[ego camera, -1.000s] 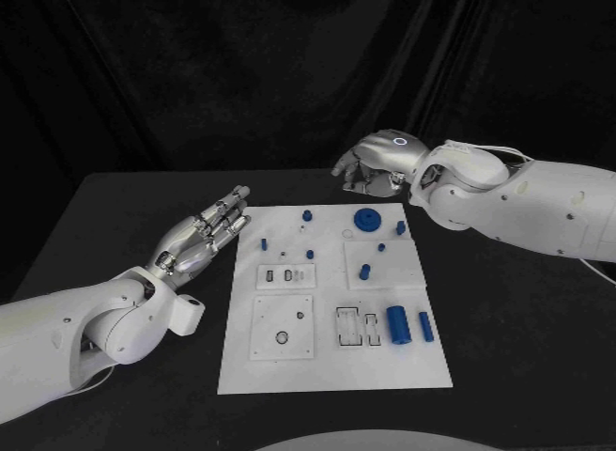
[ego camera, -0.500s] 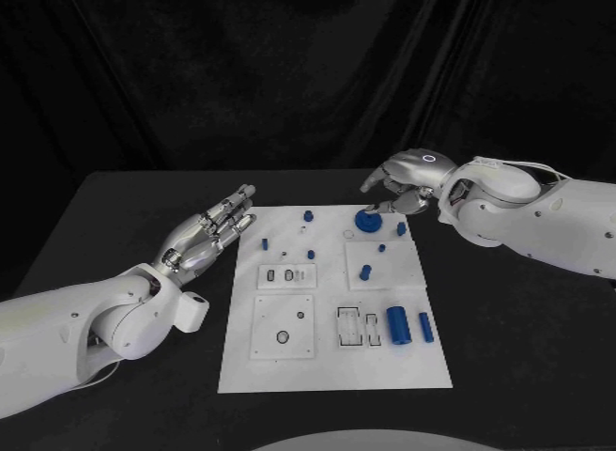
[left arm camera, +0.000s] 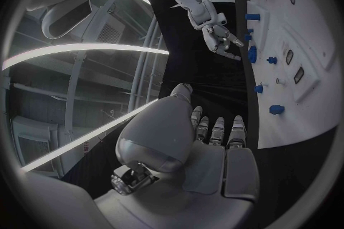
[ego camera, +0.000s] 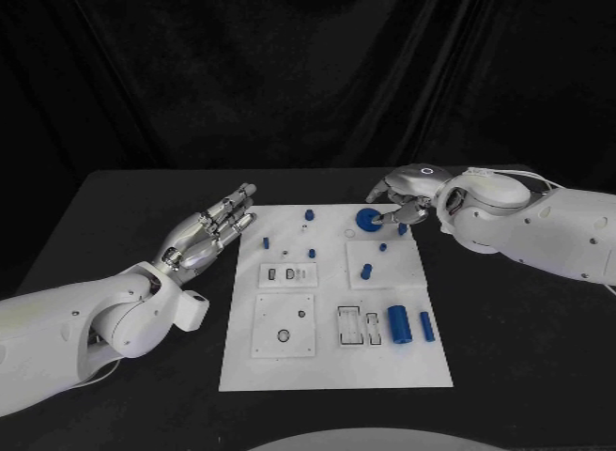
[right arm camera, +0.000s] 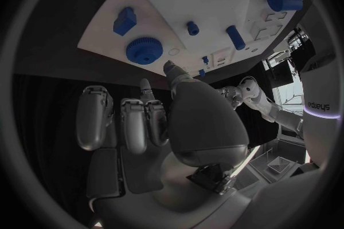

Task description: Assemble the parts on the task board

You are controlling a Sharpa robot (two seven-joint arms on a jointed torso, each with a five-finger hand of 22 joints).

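- Left hand (ego camera: pixel 207 235): held still above the black worktop (ego camera: pixel 105 202) just beside the left edge of the task board (ego camera: pixel 335 371), same place as a second ago; fingers (ego camera: pixel 230 211) stretched out straight and close together, holding nothing, touching no part.
- Task board, centre: white plate with small blue pegs (ego camera: pixel 308 216) standing along the far rows, two larger blue cylinders (ego camera: pixel 399 324) lying near the right edge; nothing on it shifted over the last second.
- Blue toothed wheel (ego camera: pixel 368 220), far right of the board: lying flat where it was, close to a short blue peg (ego camera: pixel 402 228).
- Right hand (ego camera: pixel 406 209): behind the board a second ago, now moved sideways to the far right corner, right at the toothed wheel; probably the start of a pick of that wheel.
- Right fingers (right arm camera: pixel 136 123): curled in partway, thumb reaching toward the wheel's rim; in the right wrist view a gap seems to remain, so likely no grip yet, though contact cannot be ruled out from these angles.
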